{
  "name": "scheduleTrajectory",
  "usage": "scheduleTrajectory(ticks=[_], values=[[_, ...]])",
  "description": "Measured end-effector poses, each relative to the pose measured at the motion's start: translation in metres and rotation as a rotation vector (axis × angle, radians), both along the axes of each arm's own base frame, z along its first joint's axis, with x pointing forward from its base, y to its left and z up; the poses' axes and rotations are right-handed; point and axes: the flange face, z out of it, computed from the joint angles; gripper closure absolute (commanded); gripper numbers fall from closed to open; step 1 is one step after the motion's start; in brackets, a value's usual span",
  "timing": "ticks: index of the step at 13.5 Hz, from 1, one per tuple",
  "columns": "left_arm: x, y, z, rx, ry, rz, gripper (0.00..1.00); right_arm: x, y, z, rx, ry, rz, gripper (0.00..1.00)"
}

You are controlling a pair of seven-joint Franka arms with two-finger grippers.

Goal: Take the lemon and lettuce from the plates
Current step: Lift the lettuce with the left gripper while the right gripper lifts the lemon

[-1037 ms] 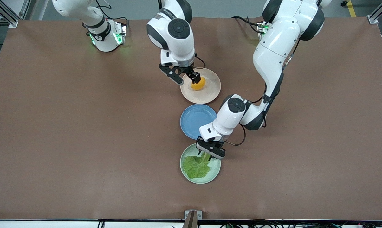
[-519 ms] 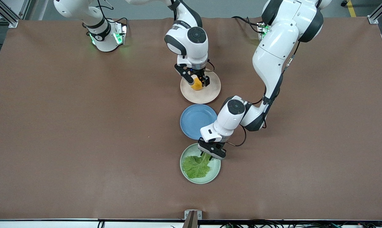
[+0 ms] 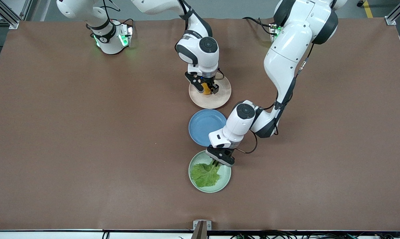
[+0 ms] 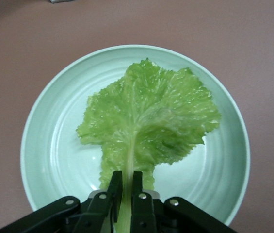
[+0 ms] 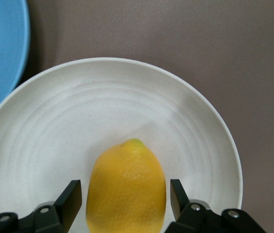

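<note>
- the green plate (image 3: pixel 225 181) lies nearest the front camera; the lettuce (image 3: pixel 204 175) is spread flat on it, stalk end pointed toward the blue plate (image 3: pixel 201 124).
- the left gripper (image 3: pixel 216 163) is set low at that stalk end; in the left wrist view the fingers (image 4: pixel 114 187) are pressed together on the pale stalk, with the leaf still lying on the plate. the stalk is judged the chosen hold because it is the stiffest part of a limp leaf.
- the blue plate, bare, lies between the other two plates.
- the beige plate (image 3: pixel 219 98) lies farthest; the lemon (image 3: pixel 205 89) rests on it.
- the right gripper (image 3: pixel 206 88) is lowered around the lemon. its fingers (image 5: pixel 70 201) stand apart on either side, small gaps showing, so no grip is made yet; the wide body is straddled, presumably to stop rolling.
</note>
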Motion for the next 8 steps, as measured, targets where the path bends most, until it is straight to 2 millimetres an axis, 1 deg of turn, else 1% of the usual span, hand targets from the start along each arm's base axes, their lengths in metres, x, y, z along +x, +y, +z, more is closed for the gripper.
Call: scheduleTrajectory(ticks=[1, 2, 4, 5, 6, 7, 8], values=[[0.001, 0.000, 0.000, 0.009, -0.007, -0.008, 0.97, 0.000, 0.000, -0.004, -0.005, 0.000, 0.002, 0.90], [0.001, 0.001, 0.001, 0.013, -0.011, -0.012, 0.97, -0.001, -0.001, -0.009, -0.010, 0.002, 0.003, 0.99], [0.004, 0.002, 0.004, 0.015, -0.022, -0.013, 1.00, 0.002, -0.001, -0.008, -0.014, 0.002, -0.003, 1.00], [0.007, 0.003, 0.008, 0.015, -0.031, -0.011, 1.00, 0.006, -0.003, -0.006, -0.024, 0.003, 0.004, 1.00], [0.010, 0.004, 0.014, 0.012, -0.042, -0.008, 1.00, 0.015, -0.008, 0.003, -0.041, 0.010, 0.034, 1.00], [0.014, 0.005, 0.022, 0.006, -0.056, -0.005, 1.00, 0.032, -0.016, 0.023, -0.052, 0.019, 0.087, 1.00], [0.018, 0.005, 0.033, -0.001, -0.070, -0.001, 1.00, 0.055, -0.030, 0.051, -0.051, 0.024, 0.144, 1.00]])
